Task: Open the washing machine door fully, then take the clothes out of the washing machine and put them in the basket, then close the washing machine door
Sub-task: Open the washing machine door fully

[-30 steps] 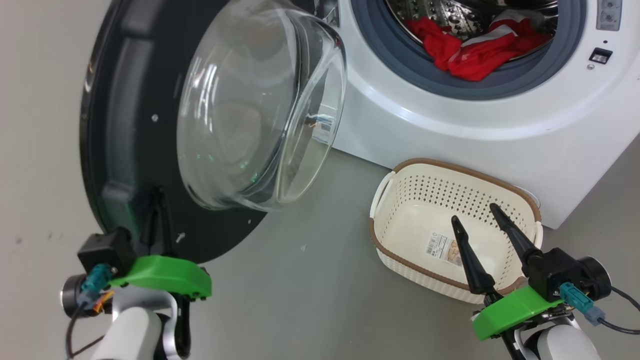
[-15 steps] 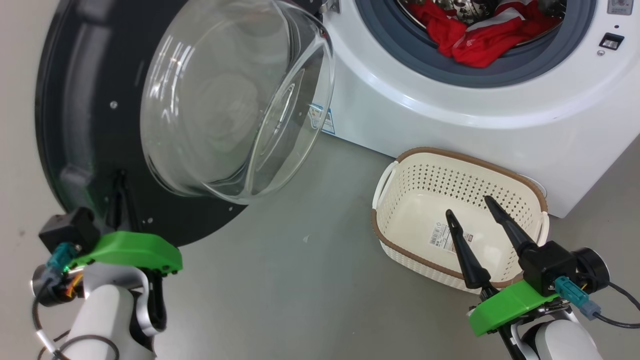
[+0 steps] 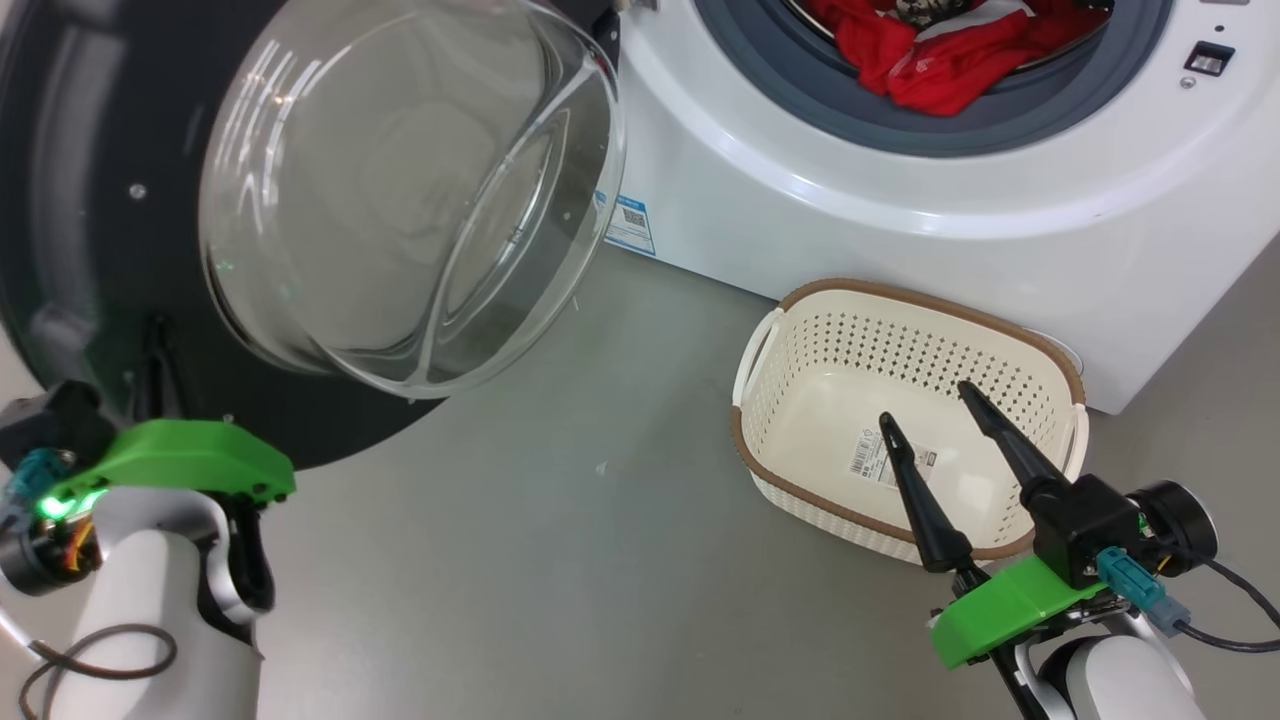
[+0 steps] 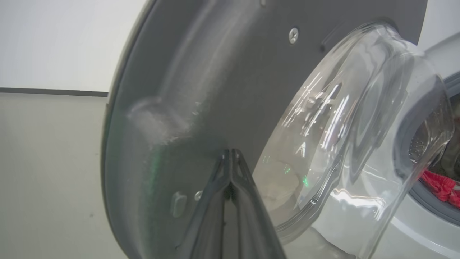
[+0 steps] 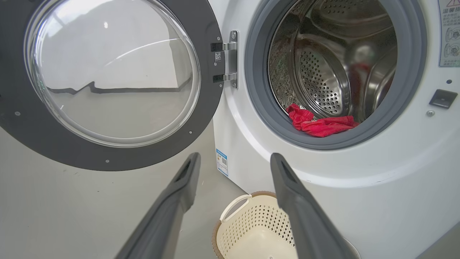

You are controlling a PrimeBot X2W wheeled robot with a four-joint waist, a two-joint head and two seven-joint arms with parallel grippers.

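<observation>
The washing machine door (image 3: 60, 200) stands swung open at the left, its glass bowl (image 3: 400, 190) bulging toward me. My left gripper (image 4: 230, 154) is shut, its tips resting against the black inner rim of the door (image 4: 215, 72) just beside the bowl. Red clothes (image 3: 940, 55) lie at the mouth of the drum of the washing machine (image 3: 850, 220); the right wrist view shows the same clothes (image 5: 320, 124) low in the drum. My right gripper (image 3: 925, 405) hangs open over the basket (image 3: 905, 295), nothing between its fingers. The basket's bottom holds only a paper label.
A blue label (image 3: 628, 222) sits low on the machine's front, well below the door hinge (image 5: 230, 59). Grey floor (image 3: 560, 560) spreads between the door and the basket. A pale wall (image 4: 54, 39) stands behind the open door.
The door has swung further open to the left, with my left gripper following against its rim. The head camera has shifted as well. My right gripper has stayed over the basket.
</observation>
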